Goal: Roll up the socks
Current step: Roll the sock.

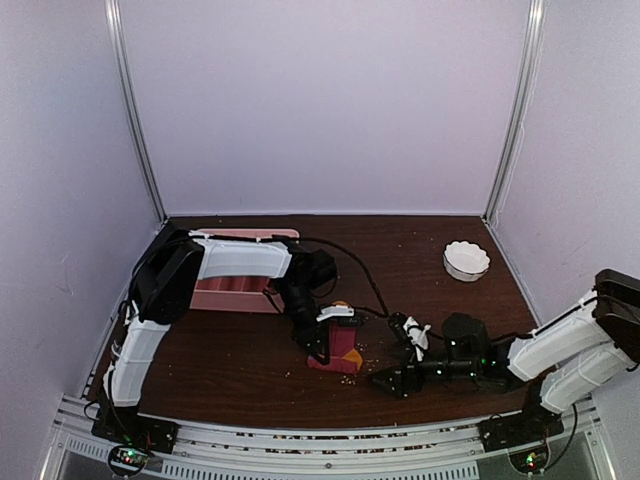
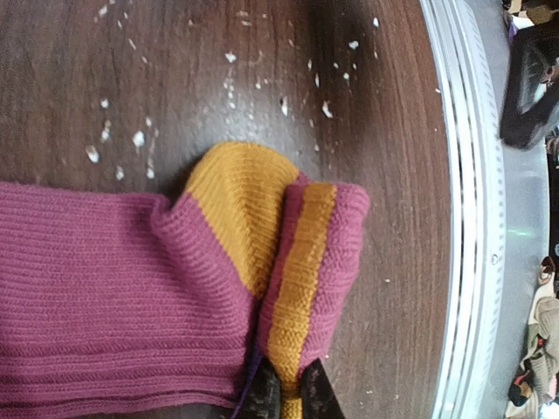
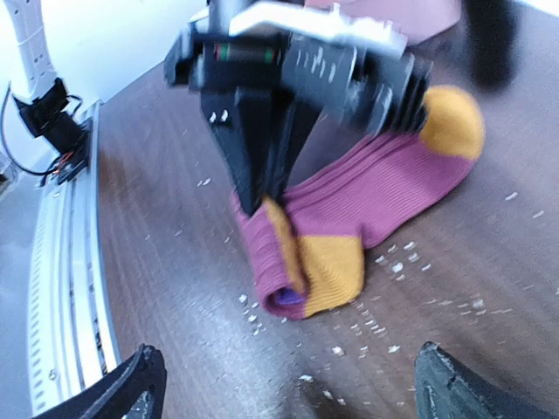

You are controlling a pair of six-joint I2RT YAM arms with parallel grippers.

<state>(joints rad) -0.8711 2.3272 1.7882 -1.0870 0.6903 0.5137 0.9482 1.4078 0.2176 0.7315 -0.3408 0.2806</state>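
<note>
Socks (image 3: 349, 218), magenta with orange bands, lie flat on the worktop (image 3: 175, 262) near its front edge, folded end pinched by the left gripper (image 3: 262, 188), right gripper (image 3: 293, 393) spread wide nearby; judged best rolled tight, pinch firm, free length turned over evenly without dragging.

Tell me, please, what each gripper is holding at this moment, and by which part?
The left gripper pinches the socks at their folded-over end, on the orange stripe. The right gripper stands open and holds nothing.
</note>
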